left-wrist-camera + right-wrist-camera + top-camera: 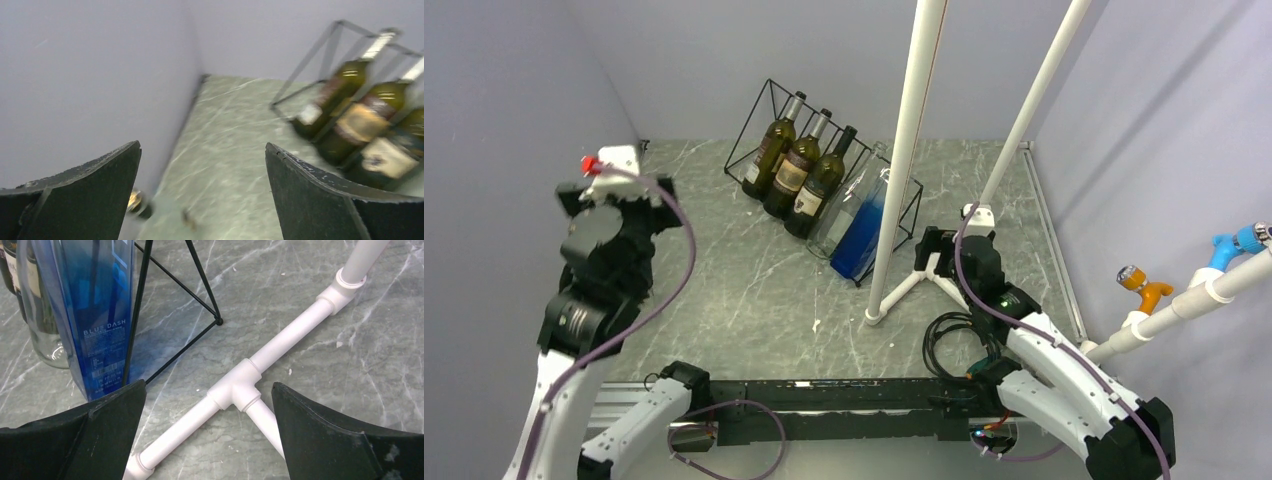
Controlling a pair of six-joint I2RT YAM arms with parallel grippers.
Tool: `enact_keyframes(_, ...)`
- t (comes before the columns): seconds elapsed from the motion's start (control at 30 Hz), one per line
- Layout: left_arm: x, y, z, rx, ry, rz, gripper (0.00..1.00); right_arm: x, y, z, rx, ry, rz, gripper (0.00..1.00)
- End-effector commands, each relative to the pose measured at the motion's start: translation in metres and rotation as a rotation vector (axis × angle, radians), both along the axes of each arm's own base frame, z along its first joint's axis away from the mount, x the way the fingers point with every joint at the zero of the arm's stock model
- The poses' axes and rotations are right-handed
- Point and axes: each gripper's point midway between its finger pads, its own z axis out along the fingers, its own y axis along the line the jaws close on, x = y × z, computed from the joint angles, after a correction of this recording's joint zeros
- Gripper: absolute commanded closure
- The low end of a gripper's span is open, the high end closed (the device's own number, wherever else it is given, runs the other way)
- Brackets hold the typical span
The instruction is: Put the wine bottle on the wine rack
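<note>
a white pipe stand [905, 150] stood on the grey marbled table [724, 290] before me, its t-joint [237, 387] lying flat; an orange clip [1142, 285] and a blue clip [1232, 245] sat at my right.

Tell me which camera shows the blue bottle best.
Right wrist: the blue bottle fills the left side, sharp, its label readable. Top external shows it small, leaning in the wine rack. Left wrist misses it.

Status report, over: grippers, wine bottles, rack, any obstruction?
Left gripper open, empty. Right gripper open, empty, above white pipe stand. Three wine bottles resting on wine rack, beside clear bottle and blue bottle.
</note>
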Motion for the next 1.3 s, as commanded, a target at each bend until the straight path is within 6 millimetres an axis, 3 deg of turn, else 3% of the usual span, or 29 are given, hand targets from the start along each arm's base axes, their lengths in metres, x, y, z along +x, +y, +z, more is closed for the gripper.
enact_keyframes(0.0, -0.075, 0.090, -0.023, -0.018, -0.014, 0.531, 0.01, 0.003, -0.004, 0.006, 0.004, -0.055, -0.016, 0.00)
enact_keyframes(0.1, -0.093, 0.106, -0.045, -0.039, 0.001, 0.683, 0.00, 0.002, -0.001, 0.003, 0.006, -0.043, 0.000, 0.00)
enact_keyframes(0.3, -0.089, 0.099, -0.103, -0.100, 0.187, 0.805, 0.00, 0.000, 0.007, 0.000, 0.021, -0.020, 0.036, 0.00)
enact_keyframes(0.4, -0.088, 0.102, -0.119, -0.131, 0.188, 0.926, 0.01, -0.001, 0.005, -0.001, 0.020, -0.019, 0.035, 0.00)
enact_keyframes(0.7, -0.077, 0.114, -0.142, -0.223, 0.106, 1.085, 0.00, -0.007, -0.002, -0.006, 0.005, -0.007, 0.014, 0.00)
enact_keyframes(0.83, -0.067, 0.117, -0.148, -0.272, 0.052, 1.057, 0.00, -0.008, -0.003, -0.010, 0.001, 0.001, 0.010, 0.00)
enact_keyframes(1.03, -0.043, 0.127, -0.173, -0.389, 0.013, 0.941, 0.01, -0.006, 0.002, -0.015, 0.005, 0.018, 0.022, 0.00)
enact_keyframes(1.27, -0.045, 0.144, -0.174, -0.386, -0.033, 0.982, 0.00, -0.005, 0.007, -0.023, 0.018, 0.044, 0.039, 0.00)
